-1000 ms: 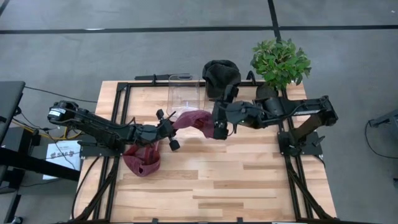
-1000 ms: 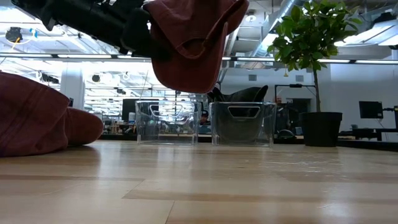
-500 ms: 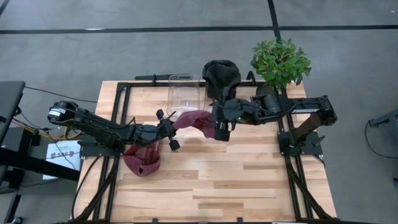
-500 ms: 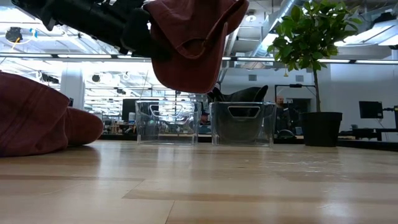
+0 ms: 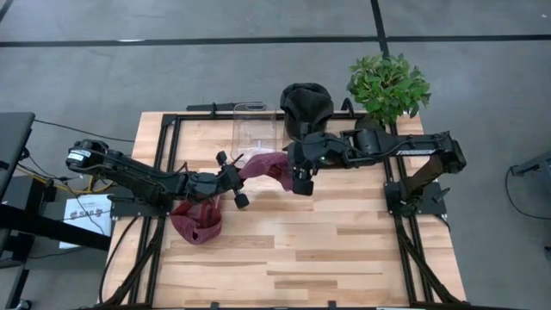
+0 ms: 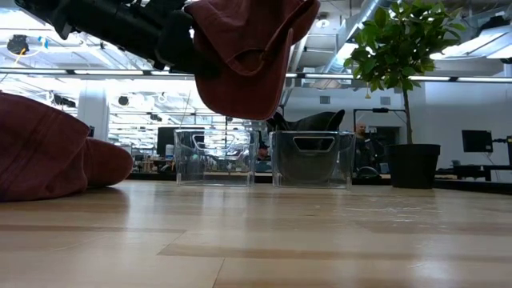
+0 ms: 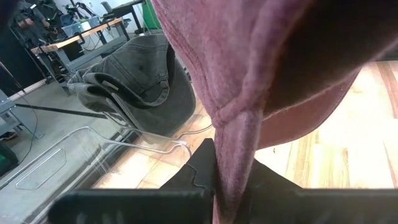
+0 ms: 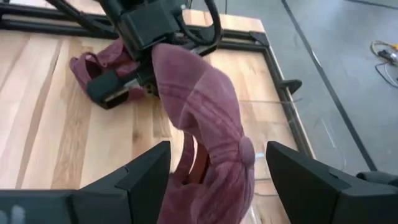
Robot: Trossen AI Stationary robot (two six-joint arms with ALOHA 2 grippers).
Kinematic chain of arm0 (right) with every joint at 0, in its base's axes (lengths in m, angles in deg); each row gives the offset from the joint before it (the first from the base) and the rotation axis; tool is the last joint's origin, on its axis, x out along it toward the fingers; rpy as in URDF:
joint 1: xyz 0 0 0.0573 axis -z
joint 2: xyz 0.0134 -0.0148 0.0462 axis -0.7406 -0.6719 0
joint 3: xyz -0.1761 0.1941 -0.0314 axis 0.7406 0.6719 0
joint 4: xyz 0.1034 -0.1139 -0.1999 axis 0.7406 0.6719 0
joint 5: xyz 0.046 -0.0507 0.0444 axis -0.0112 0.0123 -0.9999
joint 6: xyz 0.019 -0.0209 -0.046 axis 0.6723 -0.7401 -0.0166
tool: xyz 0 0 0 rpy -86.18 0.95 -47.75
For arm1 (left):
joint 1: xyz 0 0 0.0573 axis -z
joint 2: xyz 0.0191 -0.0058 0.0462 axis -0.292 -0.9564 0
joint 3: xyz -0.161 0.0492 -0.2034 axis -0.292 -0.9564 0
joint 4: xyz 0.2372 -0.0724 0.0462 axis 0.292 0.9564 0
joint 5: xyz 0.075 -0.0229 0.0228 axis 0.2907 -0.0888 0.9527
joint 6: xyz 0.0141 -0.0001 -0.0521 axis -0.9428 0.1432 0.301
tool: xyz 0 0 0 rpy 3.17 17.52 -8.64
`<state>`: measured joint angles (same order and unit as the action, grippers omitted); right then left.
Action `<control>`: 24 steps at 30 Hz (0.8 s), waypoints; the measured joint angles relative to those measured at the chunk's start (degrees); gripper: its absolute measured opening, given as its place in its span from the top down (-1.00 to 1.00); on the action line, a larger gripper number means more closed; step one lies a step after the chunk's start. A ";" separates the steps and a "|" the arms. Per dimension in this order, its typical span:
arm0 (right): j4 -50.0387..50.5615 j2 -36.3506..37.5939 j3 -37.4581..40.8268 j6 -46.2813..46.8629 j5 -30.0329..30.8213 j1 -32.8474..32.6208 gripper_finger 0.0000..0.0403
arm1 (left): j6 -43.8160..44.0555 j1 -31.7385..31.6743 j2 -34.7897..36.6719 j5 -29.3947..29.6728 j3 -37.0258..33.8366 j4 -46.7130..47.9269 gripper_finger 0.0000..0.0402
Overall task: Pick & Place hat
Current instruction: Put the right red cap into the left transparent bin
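Count: two maroon hats [image 5: 268, 166] [image 5: 196, 223], one dark hat [image 5: 306, 102], two clear bins [image 6: 213, 158] [image 6: 313, 158], one potted plant [image 5: 387, 86], two claws [image 5: 236, 178] [image 5: 299, 178].

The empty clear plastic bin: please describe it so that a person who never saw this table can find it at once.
Look along the far edge of the wooden table, left of the green potted plant. Two clear plastic bins stand side by side there. The empty clear plastic bin is the left one; its neighbour holds a dark grey cap.
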<state>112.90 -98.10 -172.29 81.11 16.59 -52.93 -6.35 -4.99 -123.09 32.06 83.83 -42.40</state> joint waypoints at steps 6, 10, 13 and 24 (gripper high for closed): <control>-0.60 0.00 0.01 0.11 0.02 1.47 -0.28 | 0.00 0.00 0.00 0.00 0.00 -0.11 0.93; -0.68 -1.80 0.05 0.06 -0.18 2.13 -0.28 | 0.00 0.00 0.00 0.00 0.00 -0.24 0.93; -0.23 -3.53 0.08 -0.99 -0.55 2.29 -0.28 | 0.00 0.03 0.00 -0.01 0.00 -0.24 0.93; -0.85 -4.01 0.01 -2.67 -0.50 2.29 -0.14 | 0.00 0.02 0.00 -0.02 0.00 -0.20 0.93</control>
<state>112.05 -102.11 -172.28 78.44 16.09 -50.64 -6.35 -4.97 -123.09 32.03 83.83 -42.59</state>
